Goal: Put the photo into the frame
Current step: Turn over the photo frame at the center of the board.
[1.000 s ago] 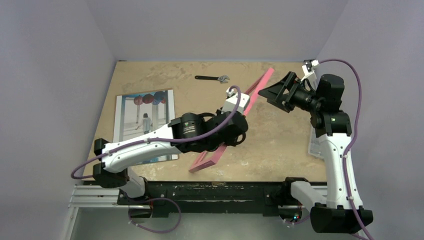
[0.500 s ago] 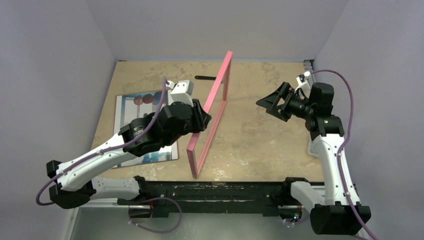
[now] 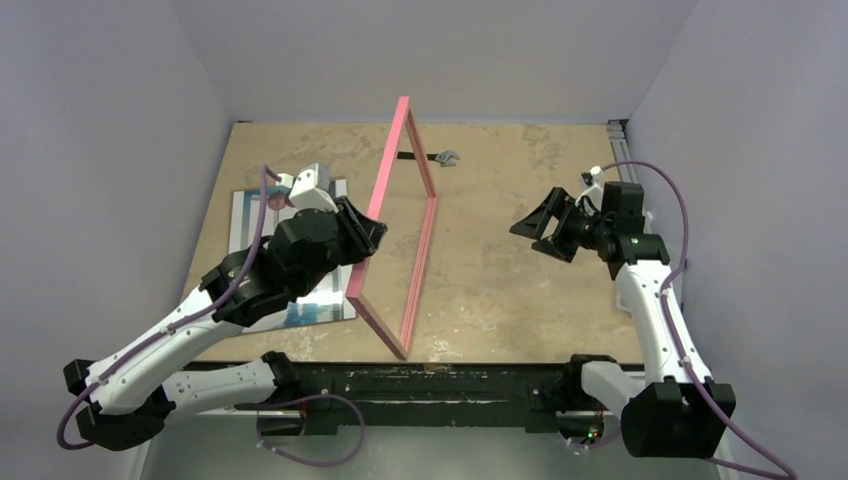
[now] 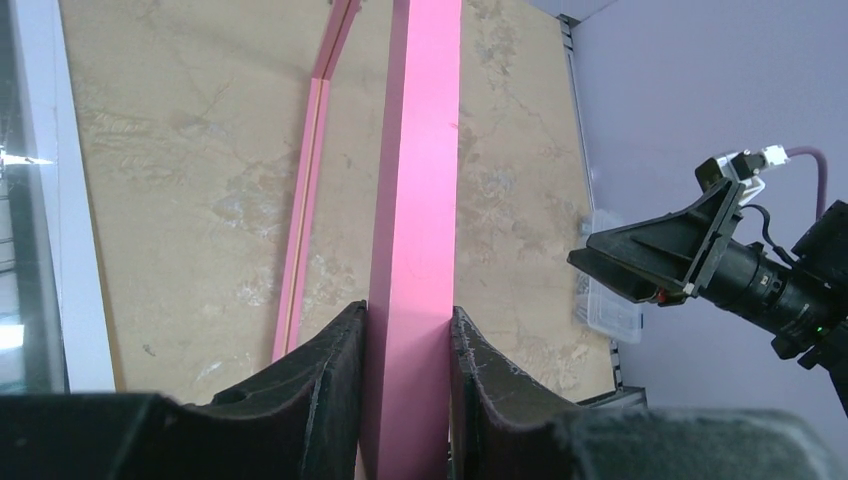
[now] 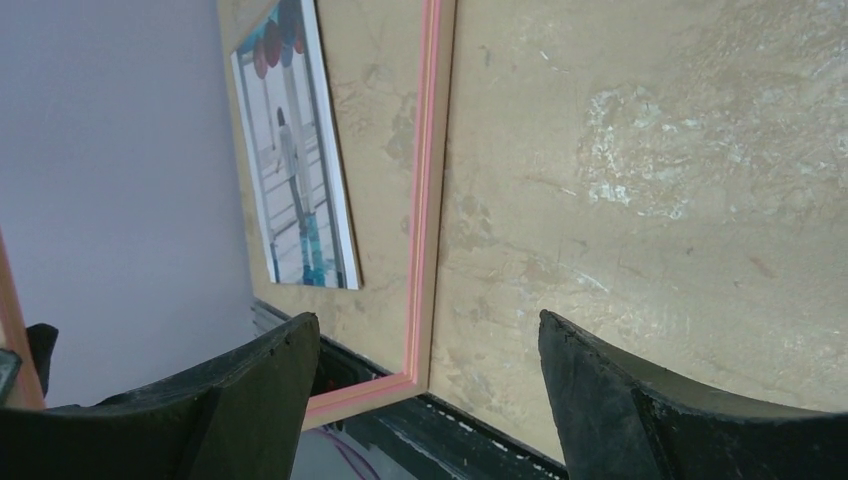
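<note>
The frame (image 4: pixel 415 250), a thin rectangular outline in smooth matte pink, is held upright above the mottled beige, stone-patterned surface (image 3: pixel 500 280). One of its flat rails is clamped between the black fingers of the left pincer (image 4: pixel 408 320). The right pincer (image 5: pixel 425 325) is spread wide with nothing grasped, apart from the frame. The glossy white-bordered photo (image 5: pixel 295 170) is laid flat, face up, at the surface's left side, partly covered by the left arm.

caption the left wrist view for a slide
Left fingers clamp the pink frame; right fingers open opposite.
</note>
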### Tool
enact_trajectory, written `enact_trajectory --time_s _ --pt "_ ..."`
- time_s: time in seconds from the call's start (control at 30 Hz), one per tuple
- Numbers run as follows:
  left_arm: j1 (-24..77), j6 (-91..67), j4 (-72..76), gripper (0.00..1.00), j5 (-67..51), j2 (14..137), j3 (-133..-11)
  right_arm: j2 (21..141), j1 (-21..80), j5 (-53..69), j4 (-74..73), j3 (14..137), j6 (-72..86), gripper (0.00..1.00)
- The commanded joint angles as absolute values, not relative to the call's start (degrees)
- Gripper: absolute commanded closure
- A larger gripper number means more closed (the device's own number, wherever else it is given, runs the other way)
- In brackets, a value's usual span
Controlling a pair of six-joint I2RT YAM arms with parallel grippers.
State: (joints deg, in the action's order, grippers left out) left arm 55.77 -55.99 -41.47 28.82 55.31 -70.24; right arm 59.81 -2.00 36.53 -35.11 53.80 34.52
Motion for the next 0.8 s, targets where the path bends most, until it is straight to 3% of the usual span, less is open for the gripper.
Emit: enact_trajectory --time_s 0.0,0.2,0.77 --pt "53.4 -57.6 -50.6 1.00 27.4 55.9 -66.8 60.4 -1.8 35.2 -33.7 52.5 31.8 0.22" --pt "50.5 -55.6 -56.4 1.00 26.4 59.7 -67.5 61.9 -1.1 34.8 -32.3 50.7 30.5 0.23" --pt "49.4 -52.9 -47.5 1.00 20.7 69.7 -61.6 69.9 -0.5 28.4 -29.7 45.9 25.2 0.24"
